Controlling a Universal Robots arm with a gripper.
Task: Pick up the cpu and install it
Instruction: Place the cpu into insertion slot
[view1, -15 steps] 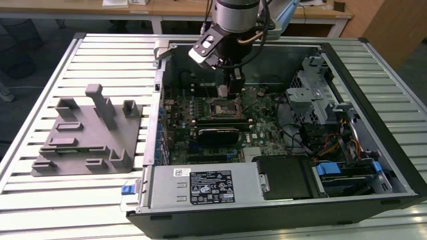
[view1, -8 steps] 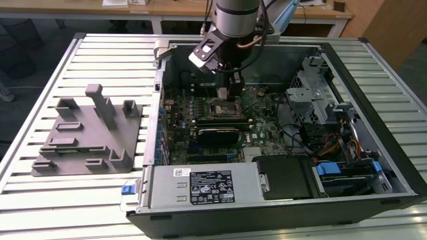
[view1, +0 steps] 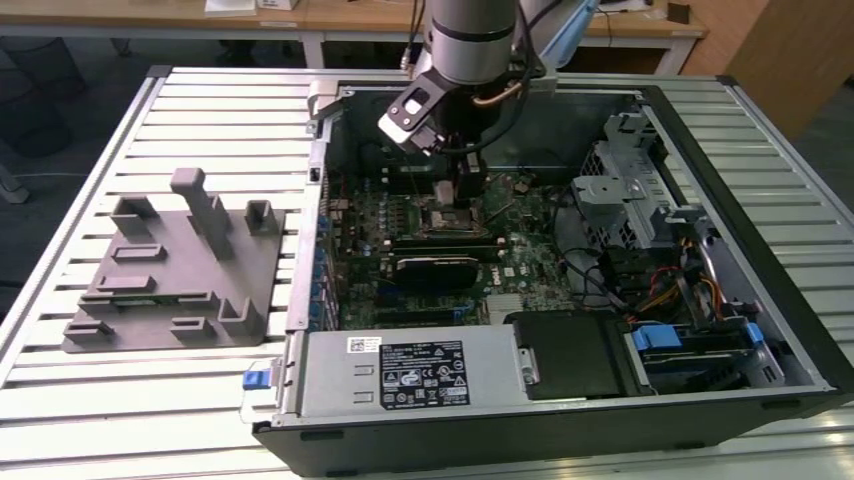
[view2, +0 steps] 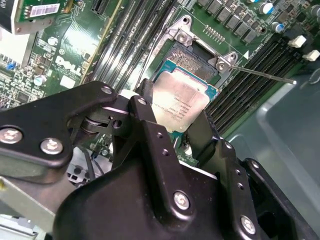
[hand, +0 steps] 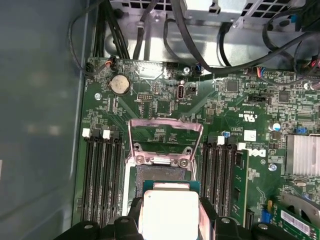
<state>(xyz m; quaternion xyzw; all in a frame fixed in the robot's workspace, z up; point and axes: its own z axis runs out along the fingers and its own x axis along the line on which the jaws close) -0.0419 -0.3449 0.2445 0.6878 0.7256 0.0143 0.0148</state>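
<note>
1. The end effector (view2: 175, 120) is closed to a narrow gap on the cpu (view2: 181, 102). Its two black fingers (view2: 144, 107) press opposite edges of the chip, whose silver top faces up.
2. The cpu hangs right over the socket (hand: 160, 176) and covers part of it. The rest of the socket's dark bed shows on the side toward the hold-down frame (hand: 165, 131). I cannot tell whether the chip touches the socket yet.
3. The frame stands swung open at one end of the socket, and the thin lever (view2: 260, 74) reaches out beside the socket, so the socket lies uncovered.
4. The main risk, as I judge it, is bent contacts. If the chip is shifted or turned against the socket's outline, pressing down would crush them.
5. A tilted grip could land one corner in the socket first and jam the chip askew.
6. Letting go while the chip is above the socket could make it drop and bounce out of line.
7. The fingers reach past the chip's edges, so they could strike the socket's rim or the memory slots (hand: 102, 175) flanking the socket.
8. A knock could tip the open frame onto the socket.
</note>
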